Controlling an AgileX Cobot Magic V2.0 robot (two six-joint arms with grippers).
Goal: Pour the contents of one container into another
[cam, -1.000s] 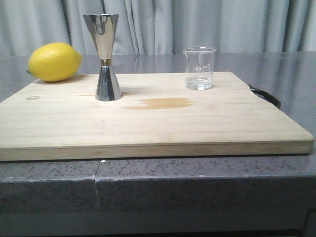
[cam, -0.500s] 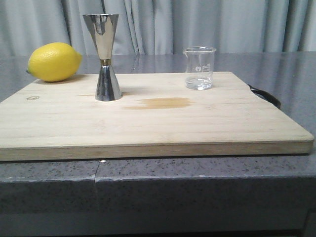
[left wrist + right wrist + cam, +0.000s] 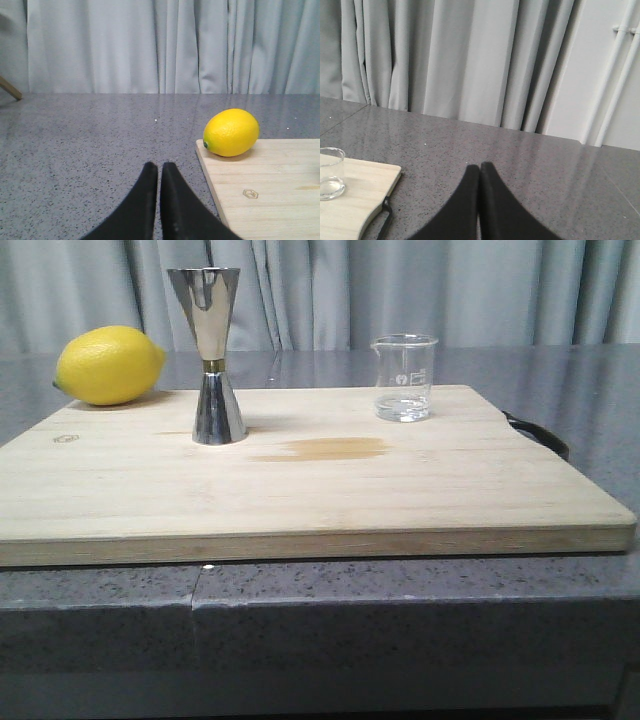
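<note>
A small clear glass beaker (image 3: 404, 377) with white marks and a little clear liquid stands at the back right of the wooden cutting board (image 3: 300, 490). It also shows in the right wrist view as the beaker (image 3: 331, 173). A tall steel hourglass jigger (image 3: 212, 355) stands upright at the board's back left. Neither arm appears in the front view. My left gripper (image 3: 159, 167) is shut and empty over the grey counter, off the board's left side. My right gripper (image 3: 480, 167) is shut and empty over the counter, off the board's right side.
A yellow lemon (image 3: 110, 365) lies at the board's back left corner, beside the jigger, and is seen as the lemon (image 3: 231, 132) from the left wrist. A black strap loop (image 3: 537, 433) hangs off the board's right edge. Grey curtains hang behind the counter.
</note>
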